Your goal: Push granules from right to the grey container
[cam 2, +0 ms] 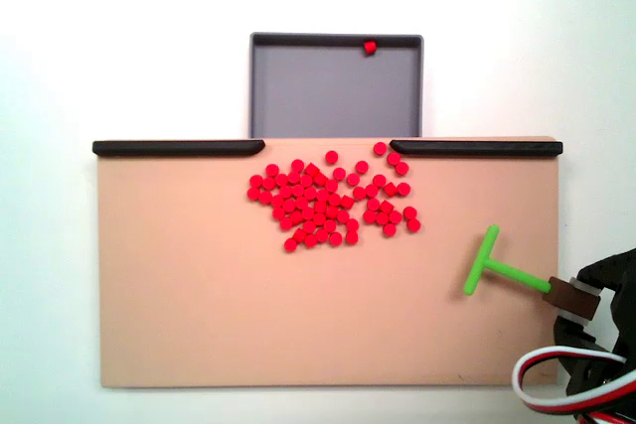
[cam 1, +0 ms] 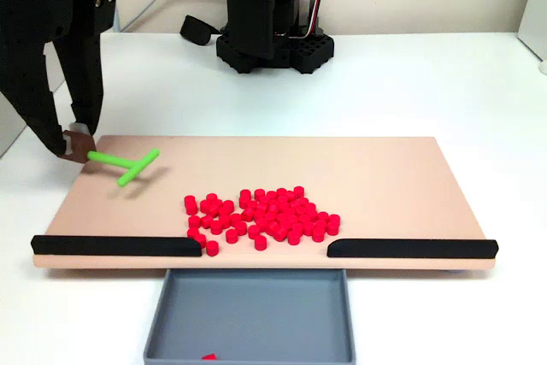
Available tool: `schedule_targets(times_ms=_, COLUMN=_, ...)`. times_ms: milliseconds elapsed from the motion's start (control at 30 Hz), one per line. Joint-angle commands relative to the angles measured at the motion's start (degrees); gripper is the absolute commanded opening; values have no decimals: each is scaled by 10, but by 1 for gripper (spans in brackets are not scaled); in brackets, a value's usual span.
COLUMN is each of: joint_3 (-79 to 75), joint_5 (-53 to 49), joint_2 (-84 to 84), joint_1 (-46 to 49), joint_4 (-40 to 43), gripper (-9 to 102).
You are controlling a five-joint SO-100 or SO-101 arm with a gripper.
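The granules [cam 1: 261, 216] lie as a loose red pile on the beige board [cam 1: 385, 177], just behind the gap between two black strips. In a fixed view from above, the granules [cam 2: 330, 202] sit below that gap. The grey container [cam 1: 249, 314] stands off the board's edge at the gap, and the grey container [cam 2: 336, 86] holds one red pellet [cam 2: 369, 47] by its far wall. My gripper [cam 1: 75, 144] is at the board's left edge, shut on the brown end of a green T-shaped stick [cam 1: 128, 165]. The stick's crossbar [cam 2: 481, 260] lies apart from the pile, and my gripper [cam 2: 574, 297] is at the board's left edge.
Two black strips [cam 1: 115, 245] [cam 1: 414, 249] line the board's edge on either side of the gap. The arm's black base [cam 1: 272, 40] stands behind the board on the white table. Red, white and black cables [cam 2: 566, 384] loop by the gripper.
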Motion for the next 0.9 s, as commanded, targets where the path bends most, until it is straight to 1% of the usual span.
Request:
schedule_targets(times_ms=0, joint_3=-27, joint_5=-165, joint_2=-4, joint_1=-7, joint_4=0, gripper=0)
schedule_targets(times_ms=867, joint_3=-94, joint_5=-162, joint_2=-76, joint_1=-42, joint_4=0, gripper=0)
